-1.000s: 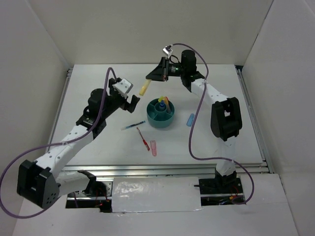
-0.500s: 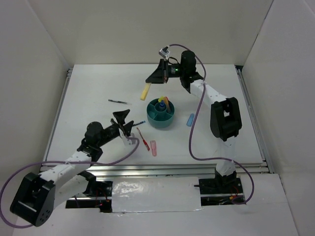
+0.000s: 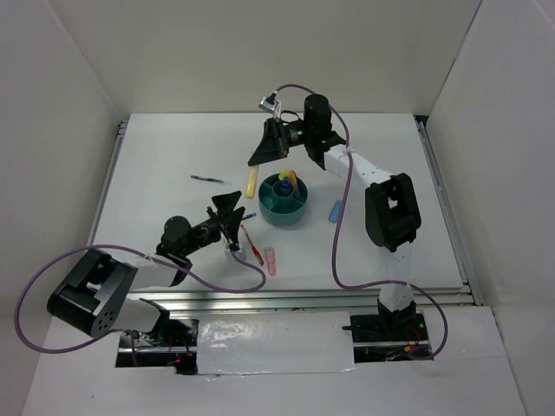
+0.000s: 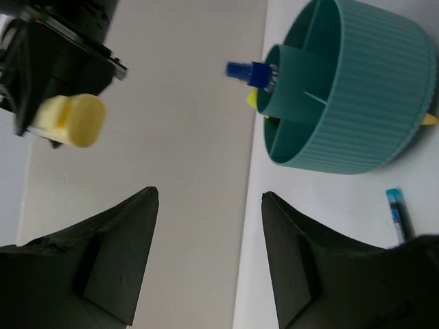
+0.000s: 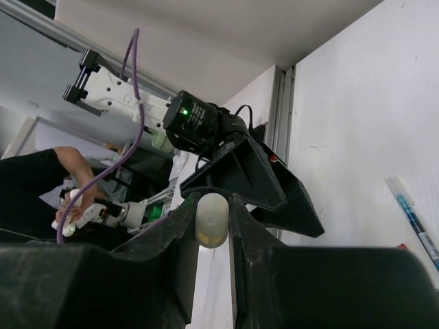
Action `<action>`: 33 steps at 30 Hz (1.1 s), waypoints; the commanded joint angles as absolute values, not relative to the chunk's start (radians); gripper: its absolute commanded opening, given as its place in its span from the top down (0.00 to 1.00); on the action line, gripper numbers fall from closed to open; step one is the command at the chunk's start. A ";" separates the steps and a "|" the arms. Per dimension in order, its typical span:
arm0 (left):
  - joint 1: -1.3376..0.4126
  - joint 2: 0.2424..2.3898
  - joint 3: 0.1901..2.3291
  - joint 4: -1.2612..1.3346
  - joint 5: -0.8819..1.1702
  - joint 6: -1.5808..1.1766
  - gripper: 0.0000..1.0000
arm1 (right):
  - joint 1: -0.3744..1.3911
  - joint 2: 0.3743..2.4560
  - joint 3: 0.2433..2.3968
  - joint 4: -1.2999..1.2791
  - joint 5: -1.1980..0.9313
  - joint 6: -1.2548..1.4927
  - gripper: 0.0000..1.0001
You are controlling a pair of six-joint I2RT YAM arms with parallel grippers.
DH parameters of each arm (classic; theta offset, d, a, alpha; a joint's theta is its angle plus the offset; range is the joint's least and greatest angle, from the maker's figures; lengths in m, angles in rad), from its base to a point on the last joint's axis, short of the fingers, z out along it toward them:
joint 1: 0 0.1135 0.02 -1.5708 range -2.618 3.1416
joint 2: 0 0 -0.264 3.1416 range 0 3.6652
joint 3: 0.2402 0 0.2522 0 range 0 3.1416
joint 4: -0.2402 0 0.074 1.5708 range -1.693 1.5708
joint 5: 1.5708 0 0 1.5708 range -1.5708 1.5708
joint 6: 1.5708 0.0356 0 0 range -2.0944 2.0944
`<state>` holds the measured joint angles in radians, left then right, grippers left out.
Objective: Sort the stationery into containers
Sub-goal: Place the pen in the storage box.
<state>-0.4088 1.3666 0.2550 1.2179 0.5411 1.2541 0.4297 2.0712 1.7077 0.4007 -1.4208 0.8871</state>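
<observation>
With yellow marker (image 3: 252,179) clamped in the closed right pincer (image 3: 257,163) just back-left of the bowl (image 3: 282,217), hand it over to the left pincer; left pincer (image 3: 231,217) agape, empty, well above the table near blue pen (image 4: 398,214).

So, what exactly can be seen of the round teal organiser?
The teal organiser is a round bowl, plastic by its look, with a ribbed outer wall and thin dividers around a central cup. It stands upright on the white table, held by nothing. A blue-capped bottle sticks out of it.
</observation>
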 commanded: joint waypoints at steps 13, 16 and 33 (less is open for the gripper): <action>-0.446 1.178 0.273 1.687 0.646 1.301 0.25 | 0.439 2.048 1.727 0.388 -1.446 0.879 1.00; -0.452 1.161 0.278 1.672 0.658 1.313 0.25 | 0.448 2.056 1.733 0.387 -1.453 0.884 1.00; -0.456 1.224 0.330 1.680 0.756 1.407 0.42 | 0.474 2.054 1.738 0.379 -1.465 0.891 1.00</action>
<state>-0.4511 1.2144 0.2794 1.2774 0.6842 1.3895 0.4576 2.0708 1.7073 0.3767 -1.4502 0.8978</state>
